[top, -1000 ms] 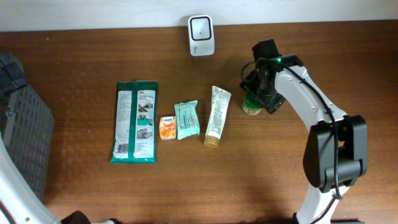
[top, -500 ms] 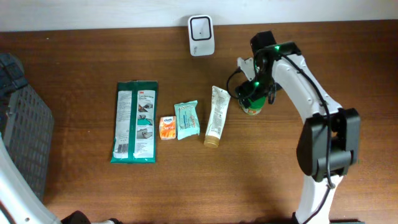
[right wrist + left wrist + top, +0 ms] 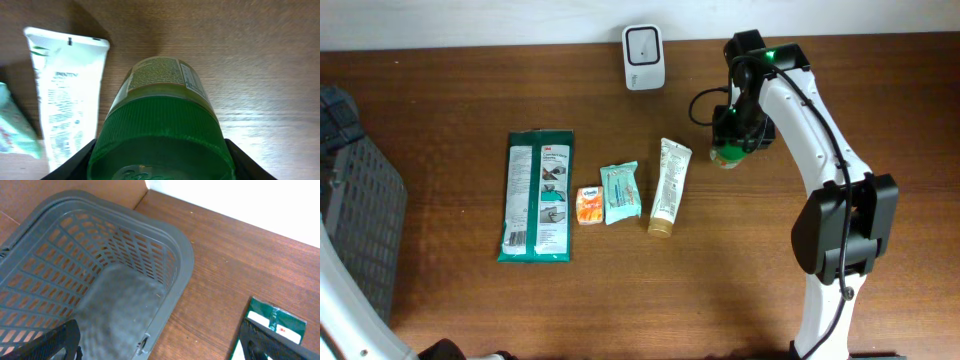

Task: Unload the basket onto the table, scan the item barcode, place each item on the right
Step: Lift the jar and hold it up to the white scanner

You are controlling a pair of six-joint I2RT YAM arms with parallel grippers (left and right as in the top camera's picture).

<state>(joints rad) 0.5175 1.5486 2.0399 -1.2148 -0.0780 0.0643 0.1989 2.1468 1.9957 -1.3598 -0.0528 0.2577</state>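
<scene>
A jar with a green ribbed lid [image 3: 160,115] and a printed label fills the right wrist view. My right gripper [image 3: 160,162] is shut on it, a dark finger pressed against each side of the lid. From above, the jar [image 3: 726,156] peeks out under the right gripper [image 3: 736,132], right of the tube. The white barcode scanner [image 3: 643,43] stands at the table's back edge, to the jar's left. My left gripper [image 3: 160,347] is open and holds nothing, hovering over the rim of a grey basket [image 3: 185,255].
A row of items lies mid-table: a green wipes pack [image 3: 538,195], a small orange packet [image 3: 589,205], a teal packet [image 3: 620,192] and a cream tube [image 3: 669,186]. The grey basket [image 3: 360,220] sits at the left edge.
My right gripper closed on the jar's lid and rose a little, lifting it. The jar now hangs slightly nearer the back edge. The left arm has not moved.
</scene>
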